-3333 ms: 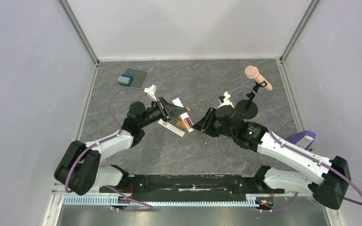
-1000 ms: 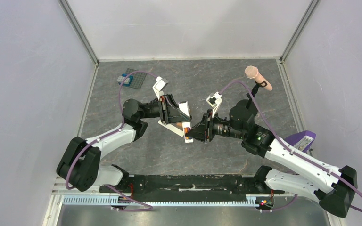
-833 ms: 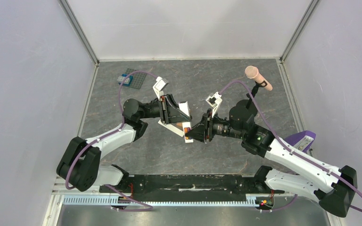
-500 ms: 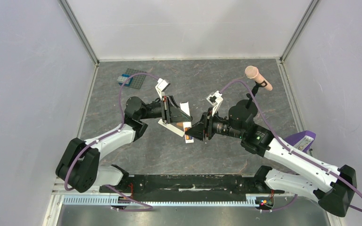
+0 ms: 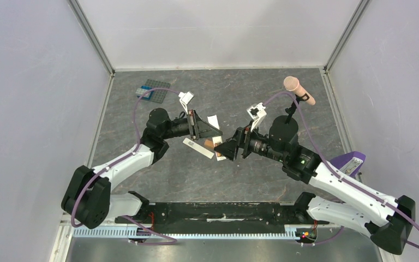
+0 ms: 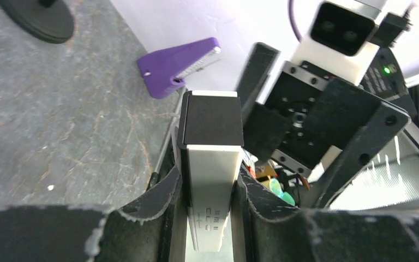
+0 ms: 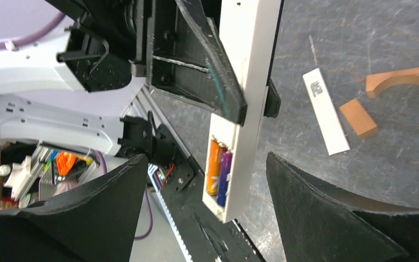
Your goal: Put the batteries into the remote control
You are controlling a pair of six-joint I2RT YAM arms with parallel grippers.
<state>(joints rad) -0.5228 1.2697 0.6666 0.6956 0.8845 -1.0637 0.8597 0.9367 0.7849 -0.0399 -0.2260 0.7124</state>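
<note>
With our left tool [image 6: 208, 191] clamped on the remote control [image 7: 251, 65] above the counter [image 7: 327, 43] and both batteries [image 7: 220, 166] seated side by side near its end, we draw the wide-open right tool [image 7: 207, 158] straight back without nudging them.

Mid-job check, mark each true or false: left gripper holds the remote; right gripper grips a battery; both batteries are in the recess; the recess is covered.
1. The left gripper holds the remote control. True.
2. The right gripper grips a battery. False: its jaws stand wide open, empty.
3. Both batteries sit side by side in the recess. True.
4. The recess is covered. False: it is open, batteries showing; a white strip lies on the table.
</note>
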